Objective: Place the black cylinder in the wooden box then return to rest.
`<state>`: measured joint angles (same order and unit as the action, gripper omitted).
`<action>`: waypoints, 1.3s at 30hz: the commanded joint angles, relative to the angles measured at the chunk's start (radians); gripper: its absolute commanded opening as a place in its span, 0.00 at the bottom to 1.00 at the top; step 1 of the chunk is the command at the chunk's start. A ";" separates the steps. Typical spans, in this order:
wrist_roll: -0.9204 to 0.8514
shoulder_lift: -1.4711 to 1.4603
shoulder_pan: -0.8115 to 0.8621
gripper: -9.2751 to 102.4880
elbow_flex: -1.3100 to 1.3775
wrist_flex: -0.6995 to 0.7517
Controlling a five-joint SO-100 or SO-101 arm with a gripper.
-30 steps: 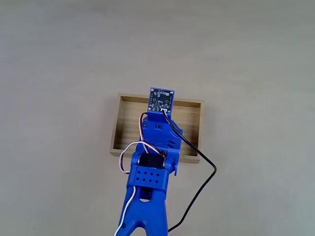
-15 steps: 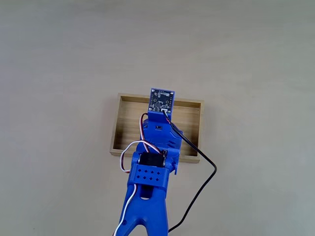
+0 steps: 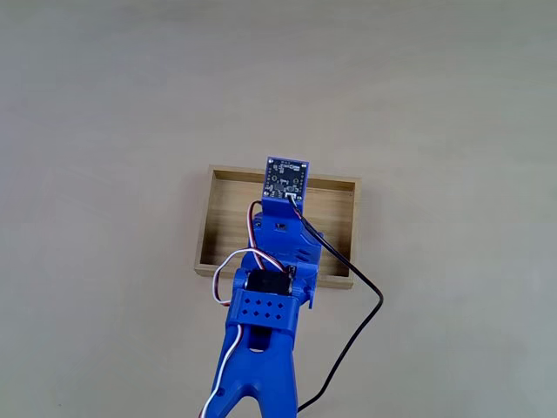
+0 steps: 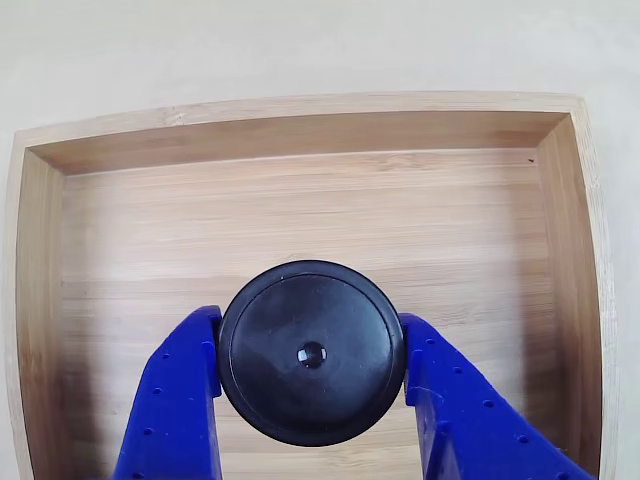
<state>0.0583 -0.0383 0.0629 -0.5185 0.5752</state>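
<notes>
In the other view the gripper (image 4: 311, 385) is clamped on the black cylinder (image 4: 310, 352), a blue finger (image 4: 180, 400) pressing each side, above the wooden box (image 4: 300, 125) floor near its middle.

Even, bright, diffuse light in both views; no glare. Fixed view sharp, faint soft shadow beside cable (image 3: 352, 335). Other view: box (image 4: 300, 125) walls bow outward at edges, lens distortion; inner corners shaded; cylinder (image 4: 310, 352) top softly lit, in focus.
</notes>
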 commanded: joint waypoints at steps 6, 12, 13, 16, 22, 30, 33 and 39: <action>-0.011 -0.012 -0.005 0.26 0.112 0.003; -0.008 -0.009 -0.005 0.26 0.112 0.003; -0.008 -0.009 -0.005 0.26 0.112 0.003; -0.006 -0.008 -0.005 0.27 0.112 0.003; -0.006 -0.005 -0.005 0.35 0.112 0.003; -0.006 -0.023 -0.005 0.38 0.112 0.003; 0.000 -0.044 -0.003 0.39 0.112 0.003; 0.035 -0.083 0.008 0.39 0.112 0.003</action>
<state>0.0736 -0.0276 0.0629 -0.5185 0.5752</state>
